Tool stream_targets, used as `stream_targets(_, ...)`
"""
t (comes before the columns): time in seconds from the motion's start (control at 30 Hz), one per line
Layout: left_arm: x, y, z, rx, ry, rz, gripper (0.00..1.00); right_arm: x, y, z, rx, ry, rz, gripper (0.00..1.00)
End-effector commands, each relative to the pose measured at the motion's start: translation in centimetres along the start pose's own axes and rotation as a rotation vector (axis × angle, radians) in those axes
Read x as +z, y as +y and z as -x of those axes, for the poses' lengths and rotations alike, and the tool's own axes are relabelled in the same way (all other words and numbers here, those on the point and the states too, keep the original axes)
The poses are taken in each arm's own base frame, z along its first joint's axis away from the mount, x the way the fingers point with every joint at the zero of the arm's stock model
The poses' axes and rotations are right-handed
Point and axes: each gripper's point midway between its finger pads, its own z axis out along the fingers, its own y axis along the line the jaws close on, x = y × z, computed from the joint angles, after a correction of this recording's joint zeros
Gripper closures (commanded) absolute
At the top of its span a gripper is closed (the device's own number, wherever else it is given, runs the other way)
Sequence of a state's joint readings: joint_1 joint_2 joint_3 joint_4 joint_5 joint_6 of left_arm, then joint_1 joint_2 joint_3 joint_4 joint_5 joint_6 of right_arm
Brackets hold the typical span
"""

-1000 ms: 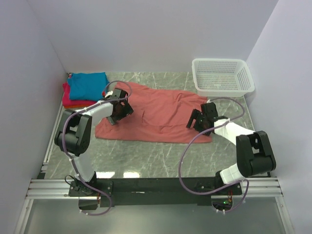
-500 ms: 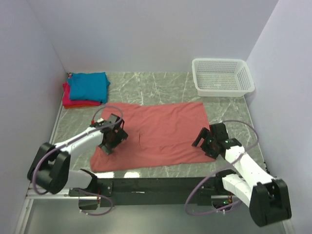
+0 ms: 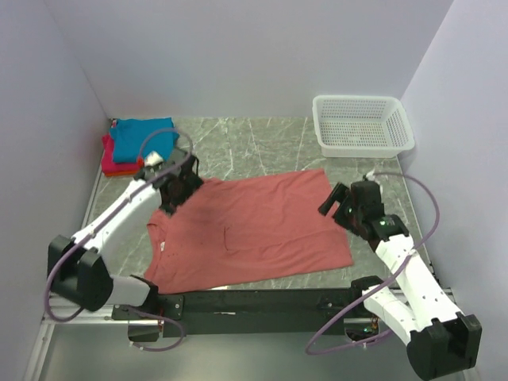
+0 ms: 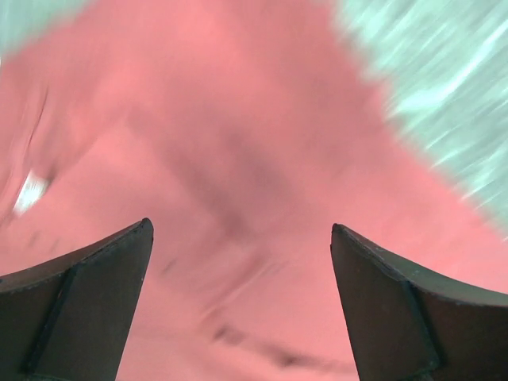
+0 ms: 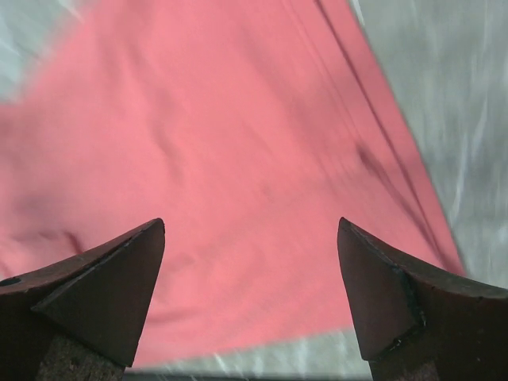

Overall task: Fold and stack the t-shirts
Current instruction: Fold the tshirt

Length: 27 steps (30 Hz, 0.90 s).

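Since half a sec ago both arms have swung away from the near edge: left gripper (image 3: 176,186) has gone from the shirt's near-left part to its far-left corner, right gripper (image 3: 341,202) has gone up along the shirt's right edge to the far-right corner. We also see the salmon-red t-shirt (image 3: 246,230) spread wider and flatter than before, w/ a sleeve now showing at the near left. Shirt lies open on the marble table (image 3: 262,143), mid to near side, its near hem close to the front rail. Left jaws stand wide apart w/ nothing between them; wrist cam shows only blurred red cloth below the two fingers. Right jaws likewise wide apart and holding nothing, red cloth below plus a strip of table at the right. Neither gripper's tips touch the cloth, both are well above it. Teal-blue t-shirt (image 3: 143,136) sits folded on top of the magenta-pink t-shirt (image 3: 119,165) in the far-left corner, well apart from the red one. White mesh basket (image 3: 361,147) stands in the far-right corner.
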State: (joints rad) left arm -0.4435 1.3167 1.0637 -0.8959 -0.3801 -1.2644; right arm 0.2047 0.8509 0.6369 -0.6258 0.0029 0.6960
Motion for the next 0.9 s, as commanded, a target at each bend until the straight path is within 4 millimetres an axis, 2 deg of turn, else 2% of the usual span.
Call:
stream_targets(0.0,0.9,-2.8,6.7,0.017,-0.158,0.005,0.00,-1.3,2.4,5.9,-0.037,-0.194,0.027,0.05)
stream_targets(0.03,1.3,-3.5,7.5,0.014,-0.160,0.006,0.01,-1.2,2.7,6.3,-0.039,-0.206,0.035,0.05)
stream_targets(0.07,2.1,-5.4,8.9,0.041,-0.174,-0.007,0.01,-1.1,3.4,6.6,-0.046,-0.206,0.056,0.05)
stream_targets(0.13,3.2,-7.0,9.9,0.067,-0.182,-0.001,0.01,-0.8,4.2,7.0,-0.052,-0.209,0.080,0.05)
stream_targets(0.17,4.6,-8.5,10.7,0.096,-0.182,0.009,0.01,-0.4,4.1,7.1,-0.059,-0.201,0.066,0.05)
stream_targets(0.2,5.2,-9.0,11.0,0.110,-0.173,0.022,0.03,-0.1,4.1,7.2,-0.065,-0.197,0.058,0.05)
stream_targets(0.23,6.0,-9.4,11.1,0.119,-0.161,0.037,0.10,0.4,4.0,7.3,-0.070,-0.187,0.041,0.05)
stream_targets(0.27,7.5,-10.6,11.5,0.145,-0.147,0.052,0.11,0.7,3.7,7.3,-0.080,-0.182,0.020,0.05)
stream_targets(0.3,8.3,-10.5,11.4,0.162,-0.137,0.078,0.16,0.9,3.4,7.5,-0.084,-0.187,-0.006,0.05)
stream_targets(0.33,10.2,-10.3,10.8,0.179,-0.111,0.121,0.19,1.4,3.2,7.6,-0.088,-0.177,-0.026,0.05)
stream_targets(0.37,10.4,-11.3,10.9,0.198,-0.094,0.097,0.20,1.7,3.0,7.5,-0.097,-0.168,-0.037,0.05)
stream_targets(0.4,10.9,-11.1,10.4,0.214,-0.069,0.113,0.24,2.0,2.9,7.6,-0.101,-0.167,-0.051,0.05)
stream_targets(0.43,12.1,-10.8,9.7,0.221,-0.043,0.137,0.25,2.4,2.8,7.5,-0.105,-0.157,-0.061,0.05)
stream_targets(0.57,14.0,-9.6,8.0,0.251,0.007,0.181,0.25,3.5,2.7,7.3,-0.121,-0.133,-0.074,0.05)
stream_targets(0.73,16.4,-9.0,7.6,0.252,0.016,0.233,0.33,4.8,2.9,6.6,-0.134,-0.084,-0.070,0.05)
stream_targets(0.87,17.2,-9.2,7.9,0.242,0.011,0.249,0.40,5.4,2.6,6.2,-0.139,-0.065,-0.077,0.06)
